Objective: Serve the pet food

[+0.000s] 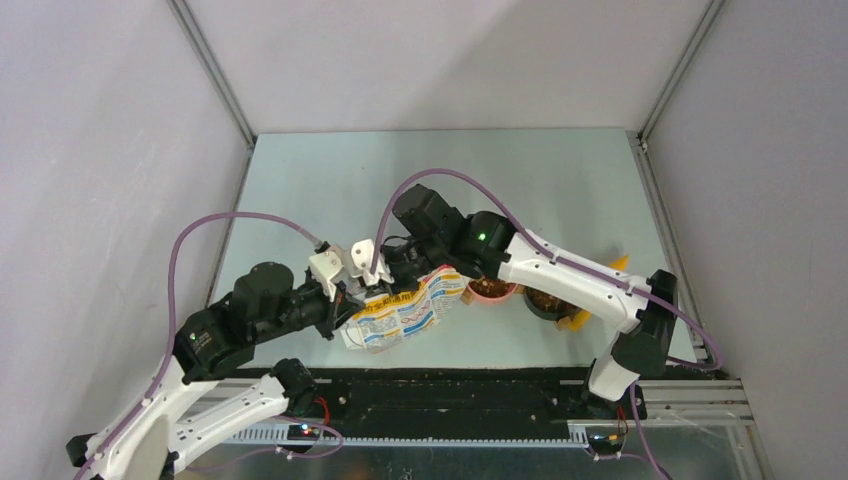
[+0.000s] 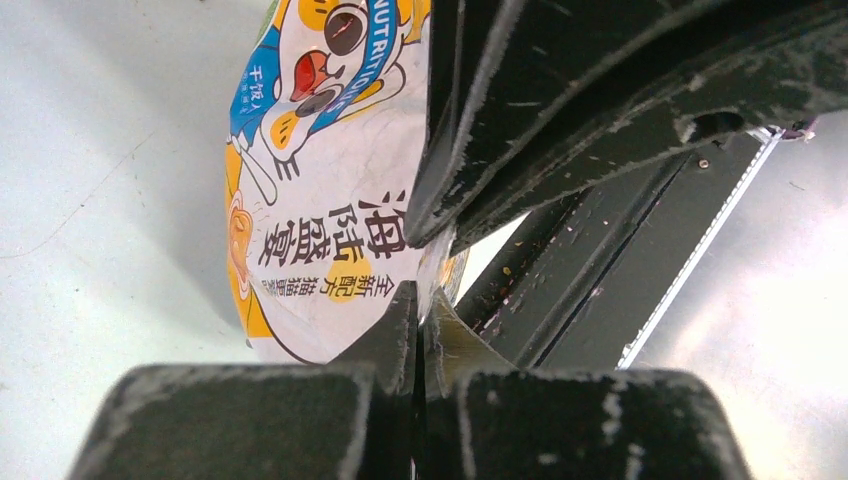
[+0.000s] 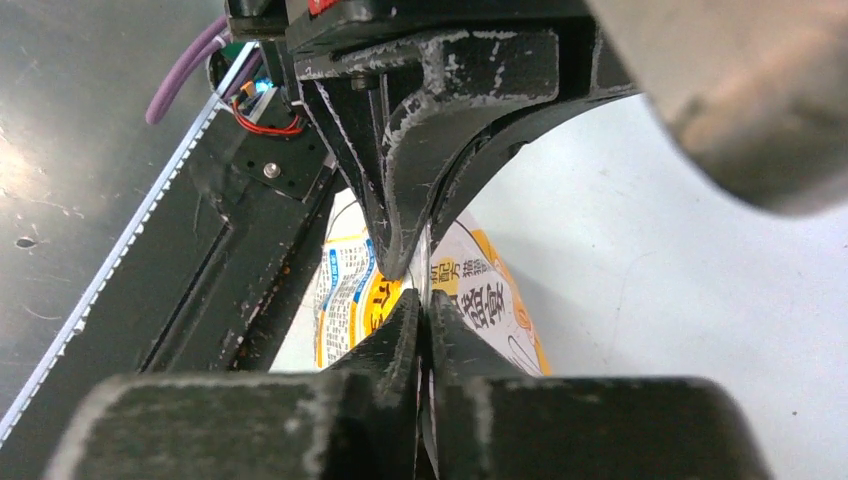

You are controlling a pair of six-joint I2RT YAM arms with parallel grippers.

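Pale table (image 1: 400, 170); one bag (image 1: 405, 312), its edge pinched by your left gripper (image 2: 420, 310) and right gripper (image 3: 424, 305). Right of bag, pet food (image 1: 548, 298) filled pink bowl (image 1: 492, 291) and dark bowl (image 1: 545, 316). Pellets probably light, loose and spill-prone; handle via bag.

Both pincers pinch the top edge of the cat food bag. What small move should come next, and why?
Probably draw the two pincers slightly apart, to pull the top of the bag open. The left pincer and the right pincer are both shut on the upper edge of the bag, very close together. The bag sits beside the pink bowl, not over it. Whether its top is already open I cannot tell.
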